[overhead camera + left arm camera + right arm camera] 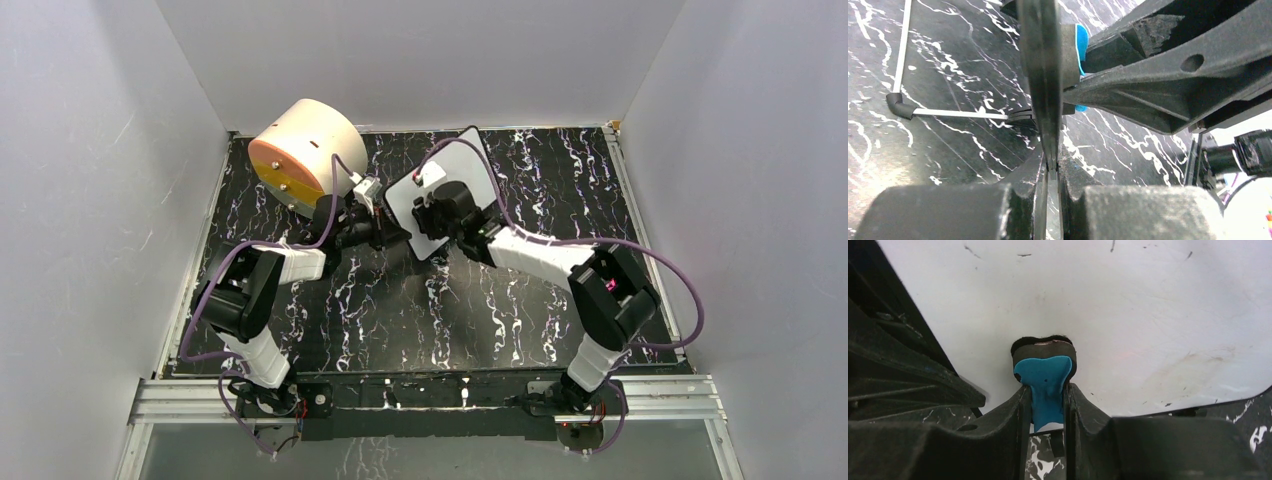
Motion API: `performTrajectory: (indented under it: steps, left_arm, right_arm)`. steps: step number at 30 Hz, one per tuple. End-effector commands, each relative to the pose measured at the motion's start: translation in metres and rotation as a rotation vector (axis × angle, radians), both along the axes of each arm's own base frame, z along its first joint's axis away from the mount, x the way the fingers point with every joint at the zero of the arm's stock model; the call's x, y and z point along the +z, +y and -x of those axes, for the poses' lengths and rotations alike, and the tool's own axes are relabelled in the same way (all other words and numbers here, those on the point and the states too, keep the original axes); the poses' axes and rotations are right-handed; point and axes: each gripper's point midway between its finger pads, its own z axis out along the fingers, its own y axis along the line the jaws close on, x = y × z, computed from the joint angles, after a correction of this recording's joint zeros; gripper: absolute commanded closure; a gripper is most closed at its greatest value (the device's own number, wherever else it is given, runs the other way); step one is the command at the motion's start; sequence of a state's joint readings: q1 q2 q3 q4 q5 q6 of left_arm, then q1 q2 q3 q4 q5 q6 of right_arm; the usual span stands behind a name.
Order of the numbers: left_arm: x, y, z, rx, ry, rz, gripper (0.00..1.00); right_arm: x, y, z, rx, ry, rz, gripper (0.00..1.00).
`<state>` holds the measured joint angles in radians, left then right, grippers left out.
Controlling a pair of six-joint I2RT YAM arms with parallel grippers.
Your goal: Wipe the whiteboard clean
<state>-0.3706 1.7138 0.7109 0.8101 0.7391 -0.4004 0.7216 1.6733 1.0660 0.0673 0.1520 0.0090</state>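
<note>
The whiteboard (478, 172) is held tilted up on its edge above the black marbled table. My left gripper (388, 230) is shut on its left edge; in the left wrist view the board (1040, 75) shows edge-on between the jaws of my left gripper (1052, 172). My right gripper (440, 212) is shut on a blue eraser with a black felt pad and presses it against the board's white face. In the right wrist view my right gripper (1047, 407) holds the eraser (1044, 377) flat on the board (1128, 315), which bears faint smudges and small dark specks.
A large cream cylinder with an orange face (300, 155) lies at the back left, close behind my left wrist. The black marbled table (440, 310) is enclosed by grey walls on three sides. A thin white rod with a black elbow (903, 107) is fixed to the whiteboard's back.
</note>
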Motion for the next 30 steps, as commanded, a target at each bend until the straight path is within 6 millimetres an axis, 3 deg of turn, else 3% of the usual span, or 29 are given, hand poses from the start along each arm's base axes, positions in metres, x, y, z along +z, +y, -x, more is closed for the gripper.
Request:
performTrajectory:
  steps: [1, 8, 12, 17, 20, 23, 26, 30]
  left_arm:
    - [0.011, -0.018, 0.023, -0.141, 0.014, 0.047, 1.0]
    - [0.007, -0.018, 0.024, -0.152, 0.016, 0.027, 1.0]
    - [0.006, -0.019, 0.023, -0.156, 0.016, 0.018, 1.0]
    - [0.005, -0.02, 0.027, -0.176, 0.024, 0.014, 1.0]
    - [0.005, -0.021, 0.03, -0.2, 0.028, 0.017, 1.0]
    - [0.004, -0.023, 0.034, -0.236, 0.042, 0.02, 1.0]
    - [0.002, -0.024, 0.038, -0.268, 0.052, 0.003, 1.0]
    - [0.002, -0.024, 0.042, -0.298, 0.049, -0.014, 1.0]
  right_arm:
    - [0.042, 0.003, -0.056, -0.005, -0.076, -0.079, 0.93]
    - [0.046, -0.034, -0.08, -0.059, -0.03, -0.079, 0.93]
    - [0.055, -0.037, -0.086, -0.057, -0.028, -0.097, 0.92]
    - [0.062, -0.017, -0.085, 0.042, 0.024, -0.116, 0.91]
    - [0.055, 0.016, -0.061, 0.154, 0.041, -0.061, 0.9]
    - [0.041, 0.033, -0.041, 0.205, 0.069, -0.006, 0.9]
    - [0.043, 0.037, -0.029, 0.221, 0.083, -0.009, 0.9]
    - [0.066, 0.03, -0.03, 0.195, 0.036, -0.02, 0.9]
